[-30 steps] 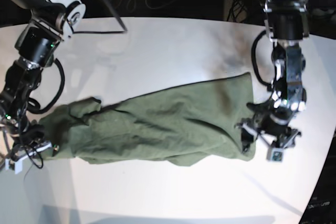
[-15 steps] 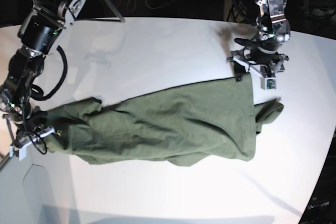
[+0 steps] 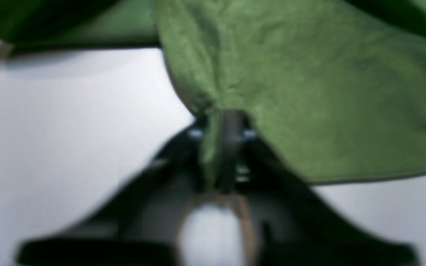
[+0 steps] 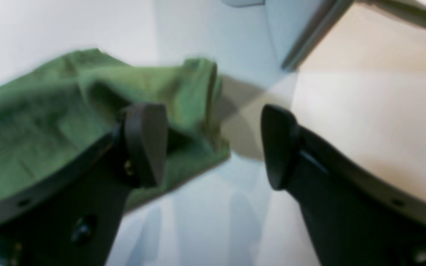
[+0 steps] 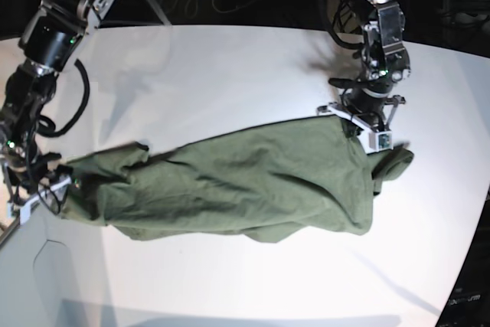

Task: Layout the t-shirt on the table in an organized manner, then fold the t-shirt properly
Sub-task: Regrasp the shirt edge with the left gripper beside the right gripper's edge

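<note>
From the base view I see the t-shirt (image 5: 237, 185) bunched across the table (image 5: 230, 67). Only my left wrist view shows the left gripper (image 3: 222, 147) pinching a cloth fold. Only my right wrist view shows the right gripper (image 4: 213, 144) spread, holding nothing.

White table (image 5: 230, 67) under crumpled t-shirt (image 5: 245, 181)

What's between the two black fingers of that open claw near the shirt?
Nothing is held: the right wrist view shows the t-shirt's edge and bare table between the open right gripper fingers.
</note>
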You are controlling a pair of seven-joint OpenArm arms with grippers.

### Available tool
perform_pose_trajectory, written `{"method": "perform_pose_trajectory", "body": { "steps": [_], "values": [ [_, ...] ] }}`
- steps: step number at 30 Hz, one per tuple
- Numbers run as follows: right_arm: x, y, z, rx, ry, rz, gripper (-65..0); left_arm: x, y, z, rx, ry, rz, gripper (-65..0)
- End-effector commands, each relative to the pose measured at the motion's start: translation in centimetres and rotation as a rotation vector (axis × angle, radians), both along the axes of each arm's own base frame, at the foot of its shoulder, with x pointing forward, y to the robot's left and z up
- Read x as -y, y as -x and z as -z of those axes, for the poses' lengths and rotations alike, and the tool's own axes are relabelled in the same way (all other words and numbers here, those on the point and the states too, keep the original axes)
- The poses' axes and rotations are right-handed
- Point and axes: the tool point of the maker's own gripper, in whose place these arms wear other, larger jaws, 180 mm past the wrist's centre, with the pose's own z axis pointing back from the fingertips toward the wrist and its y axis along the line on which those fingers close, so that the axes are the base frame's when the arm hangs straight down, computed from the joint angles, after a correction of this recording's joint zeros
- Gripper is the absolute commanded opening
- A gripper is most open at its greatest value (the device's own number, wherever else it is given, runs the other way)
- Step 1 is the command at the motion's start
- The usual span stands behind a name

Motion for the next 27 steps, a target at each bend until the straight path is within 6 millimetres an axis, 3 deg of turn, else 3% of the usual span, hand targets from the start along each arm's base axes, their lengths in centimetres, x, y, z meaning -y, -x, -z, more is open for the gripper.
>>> {"method": "perform_pose_trajectory", "body": {
  "steps": [1,3,5,13,16,20,27],
  "values": [
    [0.2,-0.6,-1.3,0.042,0.015,-0.013,-24.2,0.5,0.1,0.2,-0.025,0.007,0.012,-65.0],
    [-0.6,-0.2,-0.3,0.025,-0.007,-0.017,-24.2,0.2,-0.1,-0.4,-0.010,0.000,0.008,-63.8],
    [-1.6,-0.3,0.4,0.020,-0.031,-0.023,-24.2,-0.3,-0.8,-2.3,0.043,-0.023,0.005,-65.0],
    [-5.0,-1.0,5.9,-0.101,-0.161,-0.064,-24.2,-2.1,0.2,-10.4,0.234,-0.143,0.005,-65.0],
    [-5.5,-1.6,6.6,-0.070,-0.163,-0.078,-24.3,-2.3,0.6,-12.1,0.271,-0.168,0.006,-65.0],
    [-7.4,-1.8,7.7,-0.070,-0.152,-0.137,-24.3,-3.3,1.1,-13.0,0.287,-0.188,-0.019,-65.0],
    [-10.7,1.5,11.3,-0.179,-0.122,-0.257,-26.1,-5.7,1.4,-13.4,0.288,-0.213,-0.077,-65.0]
  ]
}}
